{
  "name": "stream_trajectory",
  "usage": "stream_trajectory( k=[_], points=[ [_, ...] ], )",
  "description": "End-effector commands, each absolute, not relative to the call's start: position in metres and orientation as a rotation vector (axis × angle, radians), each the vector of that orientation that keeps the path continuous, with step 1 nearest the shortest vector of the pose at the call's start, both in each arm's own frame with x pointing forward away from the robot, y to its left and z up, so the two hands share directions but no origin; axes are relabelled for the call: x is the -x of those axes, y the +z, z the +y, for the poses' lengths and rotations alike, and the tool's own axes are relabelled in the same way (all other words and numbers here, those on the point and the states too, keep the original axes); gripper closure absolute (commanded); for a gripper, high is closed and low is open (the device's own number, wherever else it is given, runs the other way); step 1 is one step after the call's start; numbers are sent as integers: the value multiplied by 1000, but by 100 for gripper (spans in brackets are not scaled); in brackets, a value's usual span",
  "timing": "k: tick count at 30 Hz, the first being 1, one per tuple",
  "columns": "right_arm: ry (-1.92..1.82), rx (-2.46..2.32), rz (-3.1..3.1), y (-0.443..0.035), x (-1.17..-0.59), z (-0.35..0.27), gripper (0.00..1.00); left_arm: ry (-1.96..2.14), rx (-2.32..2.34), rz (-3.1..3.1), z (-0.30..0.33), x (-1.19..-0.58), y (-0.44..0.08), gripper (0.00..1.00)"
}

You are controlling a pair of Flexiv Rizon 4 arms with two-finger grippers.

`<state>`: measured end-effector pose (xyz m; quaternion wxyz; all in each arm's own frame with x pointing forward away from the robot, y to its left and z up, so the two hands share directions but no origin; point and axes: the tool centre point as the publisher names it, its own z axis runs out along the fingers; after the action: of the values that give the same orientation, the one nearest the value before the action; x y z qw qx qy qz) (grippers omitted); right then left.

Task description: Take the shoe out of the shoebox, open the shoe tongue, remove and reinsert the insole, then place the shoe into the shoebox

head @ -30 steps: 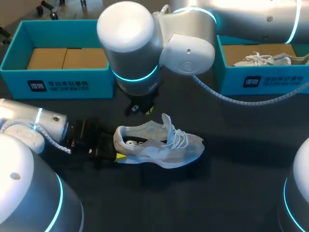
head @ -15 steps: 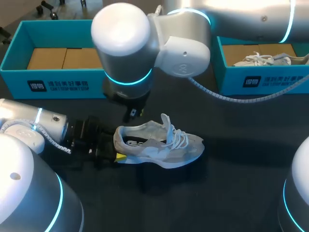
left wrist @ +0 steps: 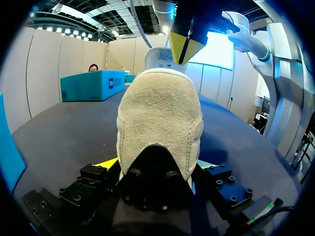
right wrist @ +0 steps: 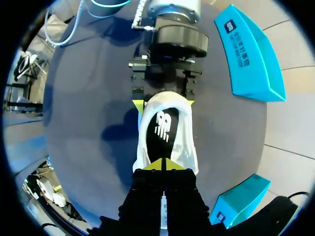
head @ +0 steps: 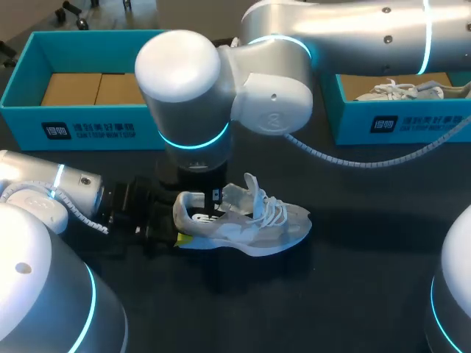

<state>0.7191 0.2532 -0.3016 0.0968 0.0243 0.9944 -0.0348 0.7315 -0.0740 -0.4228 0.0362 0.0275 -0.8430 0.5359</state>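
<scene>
A pale grey shoe (head: pixel 246 220) with white laces lies on the dark table, toe pointing right. My left gripper (head: pixel 171 234) is at its heel (left wrist: pixel 160 123), one yellow tip touching each side, so it is shut on the shoe. The dark insole (right wrist: pixel 163 125) with a white logo shows inside the opening. My right arm reaches in over the shoe. Its gripper (right wrist: pixel 163 164) is shut and empty, its tips together just above the shoe's opening, seen as one yellow wedge (left wrist: pixel 183 42) over the heel.
A teal shoebox (head: pixel 96 129) with cardboard inside stands at the back left. A second teal box (head: pixel 397 121) at the back right holds another pale shoe (head: pixel 401 90). Bare dark table lies in front of and to the right of the shoe.
My right arm has swung left and down, bringing its shut gripper from behind the shoe to the heel opening. The left gripper and shoe have stayed put.
</scene>
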Motion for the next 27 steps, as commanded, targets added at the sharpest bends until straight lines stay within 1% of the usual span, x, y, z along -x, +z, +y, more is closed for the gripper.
stream_trajectory(
  k=[1,7,23,27],
  points=[
    [-102,-89,2958,-312,-724,249,100,1640,-85,-2590,-73,-733,-424,100],
    [-101,-106,2957,-318,-732,244,100,1640,-85,-2590,-73,-733,-424,100],
    [-77,-84,3039,-351,-749,236,100,1640,-85,-2590,-73,-733,-424,100],
    [-64,-85,3055,-357,-747,237,100,1640,-85,-2590,-73,-733,-424,100]
  ],
)
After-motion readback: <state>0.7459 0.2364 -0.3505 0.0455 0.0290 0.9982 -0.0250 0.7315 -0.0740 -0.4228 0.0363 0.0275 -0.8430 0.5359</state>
